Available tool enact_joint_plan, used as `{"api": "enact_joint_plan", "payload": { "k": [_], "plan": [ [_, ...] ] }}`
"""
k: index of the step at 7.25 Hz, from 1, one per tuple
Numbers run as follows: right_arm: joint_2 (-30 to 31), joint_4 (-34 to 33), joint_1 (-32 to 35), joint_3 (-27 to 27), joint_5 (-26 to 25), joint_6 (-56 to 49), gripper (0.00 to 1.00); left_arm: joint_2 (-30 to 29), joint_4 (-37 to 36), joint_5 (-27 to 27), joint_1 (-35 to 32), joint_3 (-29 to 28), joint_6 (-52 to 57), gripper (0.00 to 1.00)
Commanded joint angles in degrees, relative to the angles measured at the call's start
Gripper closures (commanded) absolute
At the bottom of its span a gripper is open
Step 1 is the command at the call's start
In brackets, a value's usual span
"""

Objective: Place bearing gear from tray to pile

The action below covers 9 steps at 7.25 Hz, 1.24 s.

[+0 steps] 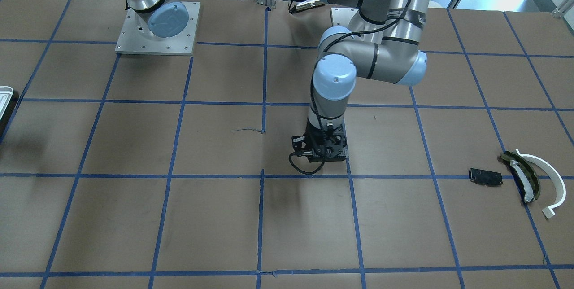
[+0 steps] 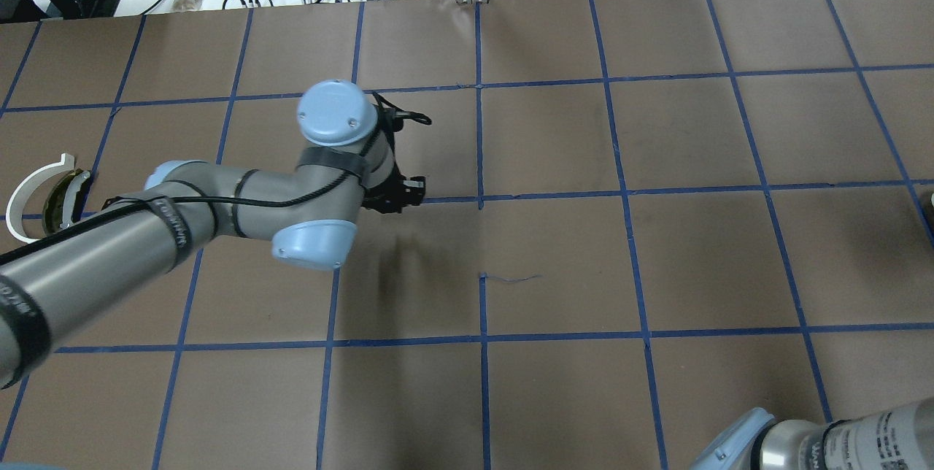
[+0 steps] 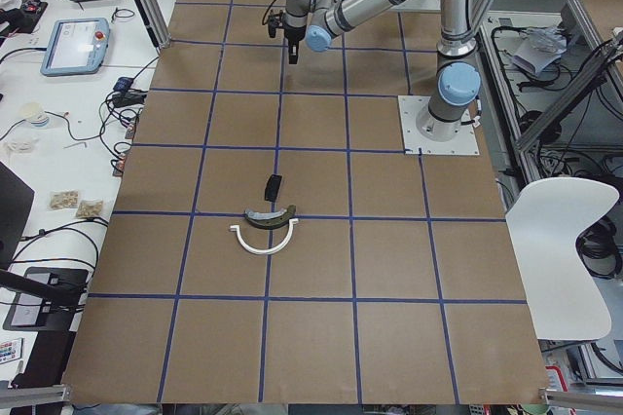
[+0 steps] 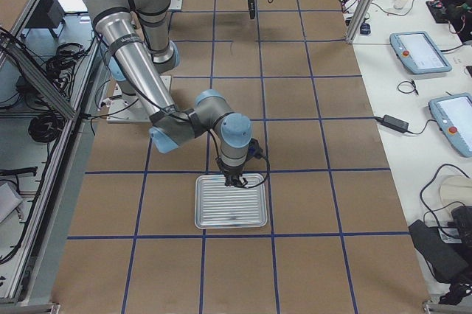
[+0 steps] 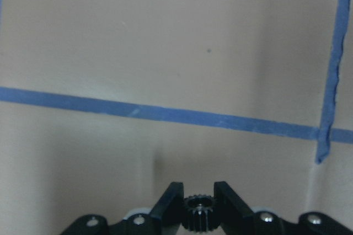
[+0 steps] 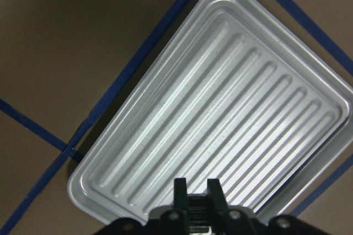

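Brown paper marked with a blue tape grid covers the table (image 1: 179, 217). Near its middle the left claw (image 5: 198, 191) points down above a tape crossing, its two fingers closed on a small black toothed gear (image 5: 198, 214). The gear is well apart from both the pile (image 1: 522, 177) at the robot's left end and the tray (image 6: 231, 113). The right claw (image 6: 197, 188) hangs over the tray's edge, fingers a narrow gap apart, holding something small.
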State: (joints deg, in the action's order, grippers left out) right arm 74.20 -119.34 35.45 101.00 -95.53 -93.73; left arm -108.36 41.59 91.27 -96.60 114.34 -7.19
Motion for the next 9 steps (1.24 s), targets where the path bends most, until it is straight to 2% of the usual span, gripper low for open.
{"api": "enact_joint_plan", "payload": {
  "k": [1, 2, 3, 4, 5, 6, 7, 9],
  "plan": [
    [8.2, 13.62, 10.03, -0.02, 2.17, 18.21, 1.0, 4.89, 0.42, 3.36, 17.87, 3.16, 21.06, 1.0],
    [9.89, 16.83, 17.3, -0.1, 3.06, 28.15, 1.0, 5.7, -2.1, 8.52, 23.77, 4.3, 34.47, 1.0],
    [10.0, 16.86, 26.25, -0.1, 3.16, 37.82, 1.0, 5.71, -3.35, 6.92, 32.88, 5.62, 41.66, 1.0],
    [9.48, 16.51, 34.43, -0.1, 3.16, 50.36, 0.99, 5.53, -3.53, -0.84, 41.06, 6.42, 50.34, 1.0],
    [8.77, 16.25, 42.87, -0.19, 3.33, 63.02, 0.99, 4.14, -3.53, -2.66, 47.67, 6.34, 55.13, 1.0],
    [6.68, 16.07, 50.35, -0.19, 5.42, 76.37, 0.99, 3.86, -3.45, -2.67, 50.0, 6.34, 56.74, 1.0],
    [3.87, 10.67, 56.86, -0.28, 6.84, 85.73, 0.99, 3.6, -3.36, -2.76, 50.19, 6.42, 56.84, 1.0],
    [-2.01, 4.23, 68.13, -1.5, 6.84, 100.16, 0.99, 1.94, -3.62, -2.76, 50.46, 5.81, 57.11, 1.0]
  ]
}}
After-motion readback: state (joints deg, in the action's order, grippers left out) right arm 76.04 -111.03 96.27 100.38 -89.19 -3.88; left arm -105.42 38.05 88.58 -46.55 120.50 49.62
